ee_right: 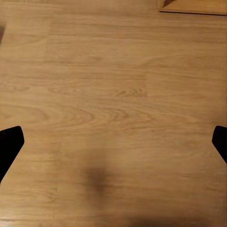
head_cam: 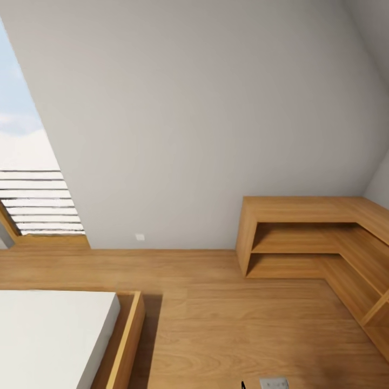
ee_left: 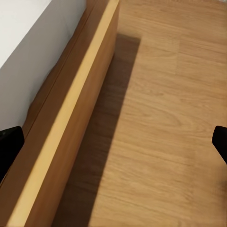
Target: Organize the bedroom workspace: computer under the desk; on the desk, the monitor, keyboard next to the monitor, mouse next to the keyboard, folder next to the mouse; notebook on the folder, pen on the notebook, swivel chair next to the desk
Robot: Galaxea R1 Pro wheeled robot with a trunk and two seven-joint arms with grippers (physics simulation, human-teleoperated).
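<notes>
I am driving through the bedroom and have not reached the workspace; I judge this as the travel step before any arranging starts. From the head camera I see a bare sloped wall (head_cam: 205, 108), a window with slats (head_cam: 40, 202) at the left, a bed with a white mattress (head_cam: 51, 335) in a wooden frame (head_cam: 127, 346) at lower left, and a low wooden L-shaped shelf unit (head_cam: 319, 237) at the right, standing on plank floor (head_cam: 216, 324).

My left hand (ee_left: 113, 142) hangs spread over the floor beside the bed frame (ee_left: 71, 118), its dark fingertips (ee_left: 10, 142) at the picture's two edges with nothing between them. My right hand (ee_right: 113, 142) is likewise spread wide and empty above bare floor (ee_right: 113, 94), a shelf corner (ee_right: 194, 5) ahead.

None of the task's things are before me here, so next I should turn the base to find the desk and swivel chair.
</notes>
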